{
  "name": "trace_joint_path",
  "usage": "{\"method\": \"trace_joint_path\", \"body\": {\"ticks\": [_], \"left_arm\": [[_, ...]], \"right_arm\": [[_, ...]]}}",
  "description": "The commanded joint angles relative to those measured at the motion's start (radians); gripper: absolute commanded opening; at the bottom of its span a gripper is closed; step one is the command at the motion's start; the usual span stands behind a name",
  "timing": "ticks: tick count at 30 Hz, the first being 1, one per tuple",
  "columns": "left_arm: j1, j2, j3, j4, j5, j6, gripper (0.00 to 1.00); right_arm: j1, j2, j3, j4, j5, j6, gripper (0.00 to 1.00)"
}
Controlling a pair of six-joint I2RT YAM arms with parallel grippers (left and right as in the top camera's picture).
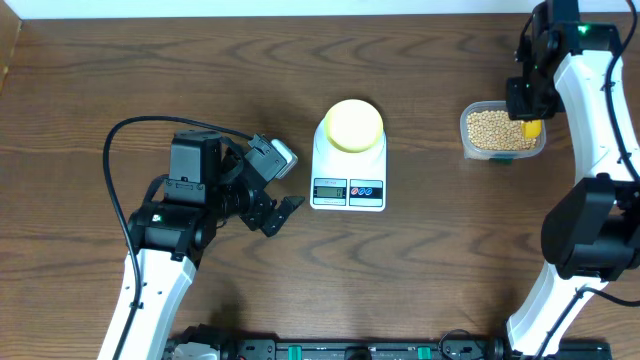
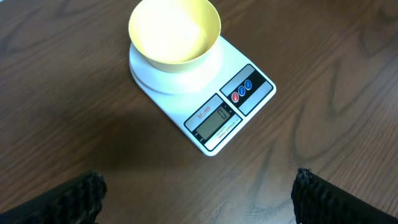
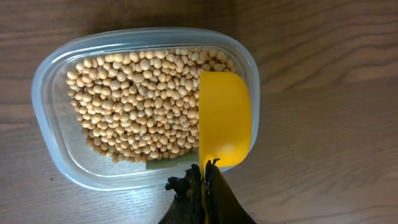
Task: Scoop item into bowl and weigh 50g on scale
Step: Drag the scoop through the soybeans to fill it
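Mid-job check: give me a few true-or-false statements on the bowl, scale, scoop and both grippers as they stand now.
1. The bowl stands on the scale. True.
2. The bowl holds beans. False: it is empty; the beans lie in the clear tub.
3. The right gripper is shut on the yellow scoop, over the tub. True.
4. The left gripper clamps the scale. False: it is open, apart from the scale.

Counter (image 1: 90,60) of dark brown wood grain, filling all three views; pale strip (image 1: 300,7) beyond its far edge; black rail (image 1: 330,351) with green fittings along its near edge; lighting even, shadows soft.
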Motion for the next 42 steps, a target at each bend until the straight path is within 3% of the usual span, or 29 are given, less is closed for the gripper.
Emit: {"method": "trace_joint_path", "body": {"ticks": [1,9,35,42], "left_arm": [[0.005,-0.002,-0.002,-0.003,0.009,0.014,0.98],[0.005,-0.001,-0.002,-0.003,0.009,0.014,0.98],[0.005,0.000,-0.002,-0.003,0.009,0.014,0.98],[0.005,0.000,-0.002,-0.003,0.009,0.014,0.98]], "right_arm": [[-0.008,0.008,-0.026,0.015,0.019,-0.019,0.01],[-0.030,0.008,-0.084,0.062,-0.019,-0.019,0.01],[-0.130,0.008,-0.174,0.121,-0.496,-0.025,0.01],[-0.170,0.008,-0.240,0.140,-0.518,-0.025,0.01]]}}
